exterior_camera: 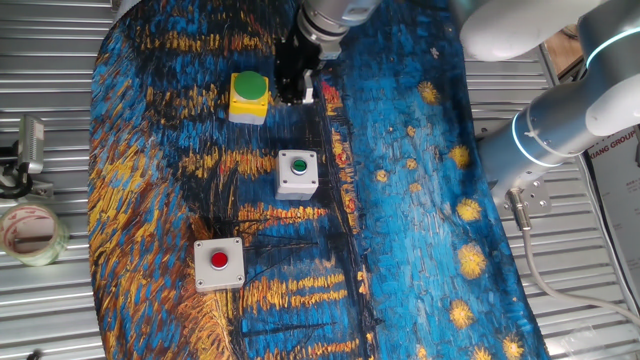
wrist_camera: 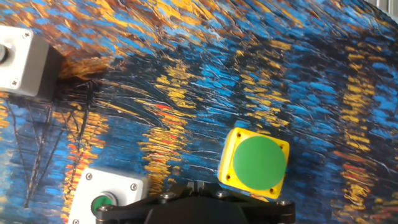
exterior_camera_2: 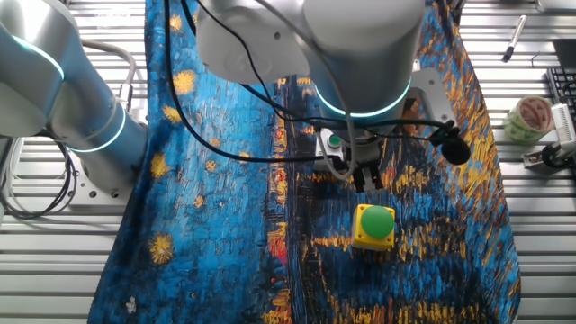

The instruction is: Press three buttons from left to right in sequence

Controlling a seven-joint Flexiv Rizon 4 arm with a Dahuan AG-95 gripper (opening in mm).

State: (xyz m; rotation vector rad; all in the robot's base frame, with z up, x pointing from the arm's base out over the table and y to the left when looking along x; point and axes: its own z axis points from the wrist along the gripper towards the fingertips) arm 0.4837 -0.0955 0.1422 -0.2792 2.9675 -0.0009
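Three button boxes stand on the painted cloth. The yellow box with a big green dome [exterior_camera: 248, 95] [exterior_camera_2: 373, 225] [wrist_camera: 255, 163] is the one closest to my gripper. The grey-white box with a small green button [exterior_camera: 297, 172] [wrist_camera: 106, 196] sits mid-cloth. In the other fixed view this box [exterior_camera_2: 335, 141] is half hidden behind the hand. The grey-white box with a red button [exterior_camera: 219, 262] [wrist_camera: 22, 59] lies farthest off. My gripper [exterior_camera: 295, 95] [exterior_camera_2: 367, 180] [wrist_camera: 196, 186] hangs over the cloth just beside the yellow box, not touching it. Its fingertips are pressed together, shut on nothing.
A roll of tape [exterior_camera: 30, 232] [exterior_camera_2: 528, 117] lies off the cloth on the slatted metal table [exterior_camera: 40, 320]. A small metal clamp [exterior_camera: 30, 145] sits near it. The arm's base [exterior_camera: 545, 130] stands at the cloth's other side.
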